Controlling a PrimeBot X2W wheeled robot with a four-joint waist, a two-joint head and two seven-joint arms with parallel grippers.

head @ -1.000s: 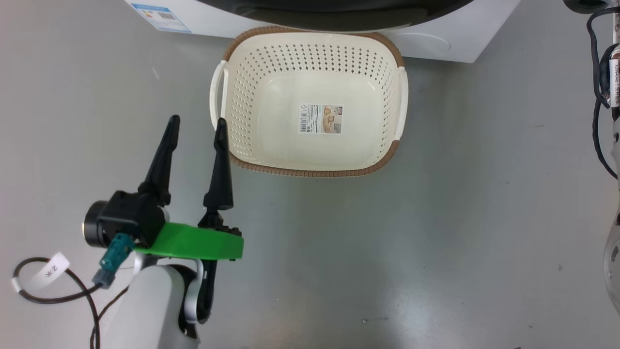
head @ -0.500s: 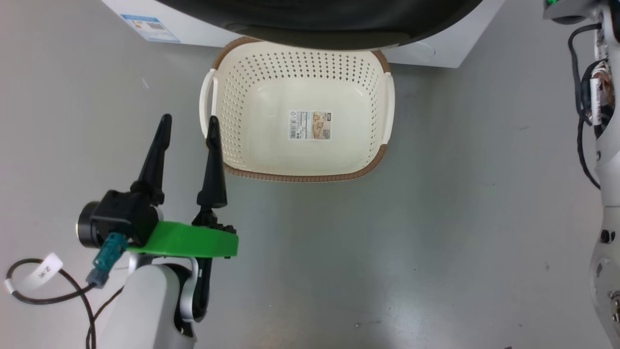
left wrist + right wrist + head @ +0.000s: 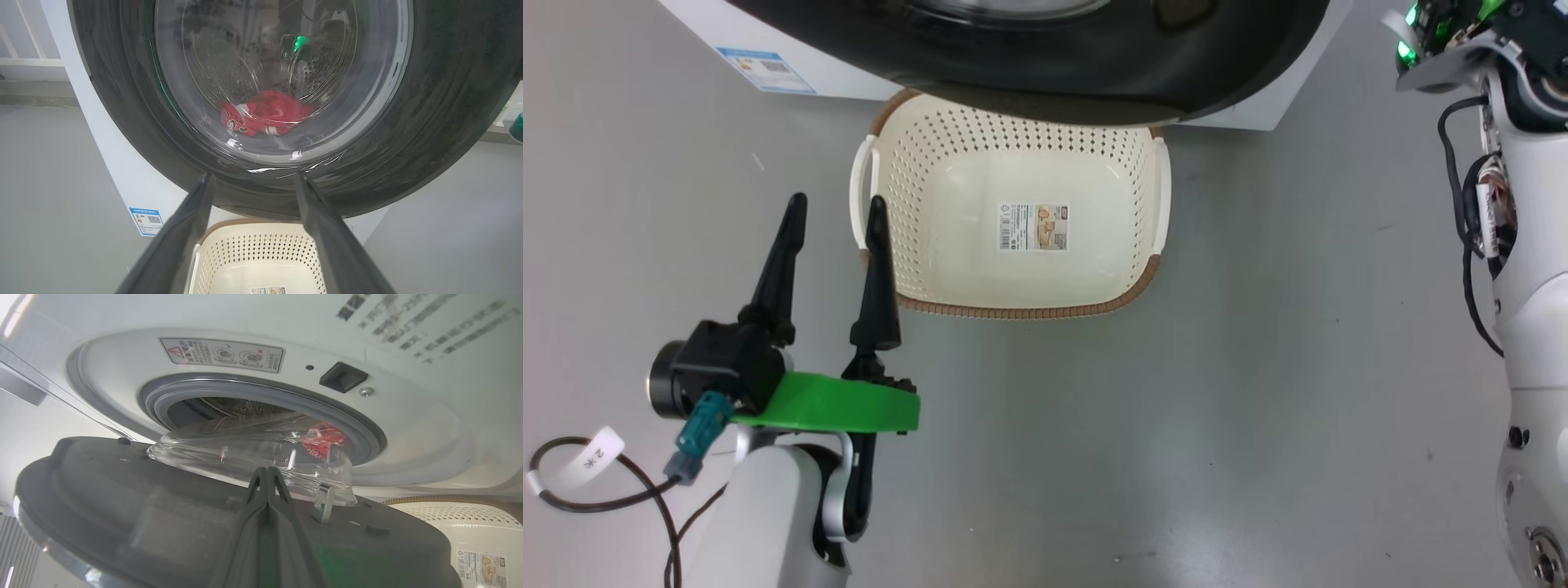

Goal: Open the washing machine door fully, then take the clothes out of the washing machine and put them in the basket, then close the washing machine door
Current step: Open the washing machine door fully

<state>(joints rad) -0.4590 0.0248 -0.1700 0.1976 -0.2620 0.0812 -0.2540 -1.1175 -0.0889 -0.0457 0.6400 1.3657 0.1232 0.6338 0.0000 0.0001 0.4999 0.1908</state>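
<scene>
The washing machine door (image 3: 122, 506) stands partly open, its black rim (image 3: 1054, 73) overhanging the far edge of the basket (image 3: 1013, 310). My right gripper (image 3: 267, 468) is shut, its joined fingers lying along the door's inner face just below the glass bowl. Red clothes (image 3: 265, 116) lie in the drum, seen through the glass, and also show in the right wrist view as clothes (image 3: 325, 439) behind the grey ring. The left gripper (image 3: 836, 198) hovers open and empty beside the basket's left handle, pointing at the washing machine (image 3: 118, 163).
The cream basket (image 3: 253, 249) sits empty on the grey floor right in front of the machine (image 3: 408, 428), with a paper label on its bottom. My right arm (image 3: 1527, 327) with its cables runs along the right edge of the head view.
The head camera has shifted. The door rim now reaches further over the basket's far edge, and more of the right arm shows. The left gripper stays open in place.
</scene>
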